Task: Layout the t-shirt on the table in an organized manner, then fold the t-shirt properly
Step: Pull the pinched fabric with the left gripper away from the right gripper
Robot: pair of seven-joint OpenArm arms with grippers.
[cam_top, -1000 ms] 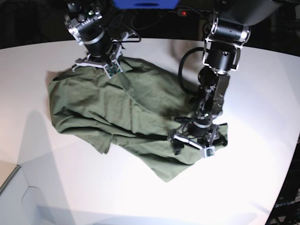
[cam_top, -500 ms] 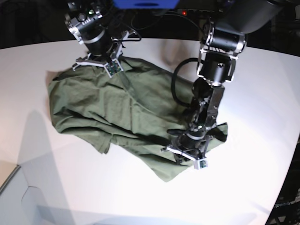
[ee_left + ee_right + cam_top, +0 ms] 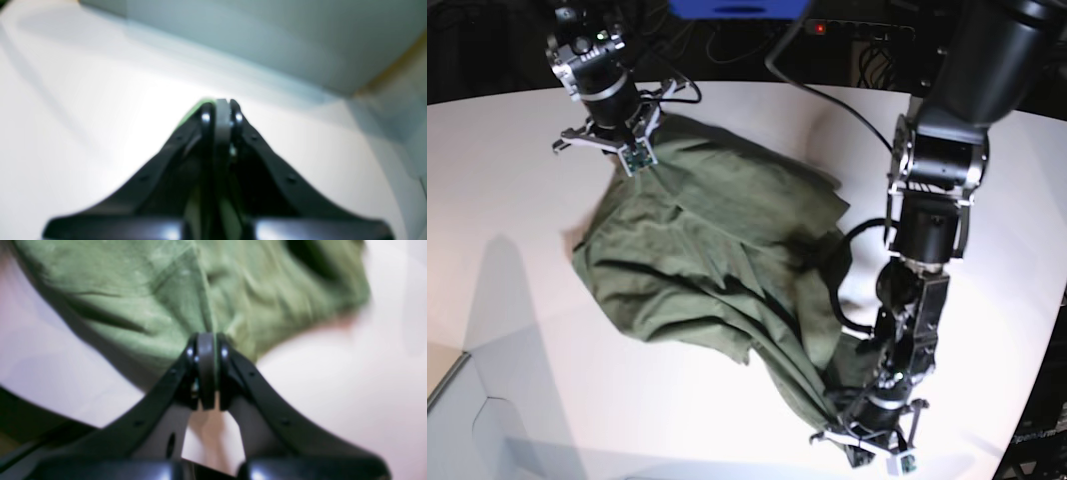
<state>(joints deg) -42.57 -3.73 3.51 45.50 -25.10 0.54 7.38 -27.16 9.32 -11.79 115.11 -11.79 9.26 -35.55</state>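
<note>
Shirt position: I see the t-shirt [image 3: 717, 260] lying rumpled on the white bench [image 3: 517, 330], stretched across the middle of the base view
Shirt long axis: it runs on a diagonal from the upper left of the frame down to the lower right, one end drawn to a narrow bunch at each tool
Shirt lie: creased and folded over itself through the middle, not flat
Left tool [image 3: 867, 440]: at the lower right of the base view, close to the near edge of the bench; my left wrist view shows its jaws together with a sliver of green cloth between them, so it is clamped on the t-shirt
Left arm pose: reaches steeply down from the upper right, wrist pointing toward the bottom of the frame
Right tool [image 3: 632, 150]: in the upper left of the base view; my right wrist view shows the jaws pressed together on a pinch of the t-shirt's edge
Right arm pose: comes in from the top left, tool pointing down at the cloth
Containers: I see none in any view
</note>
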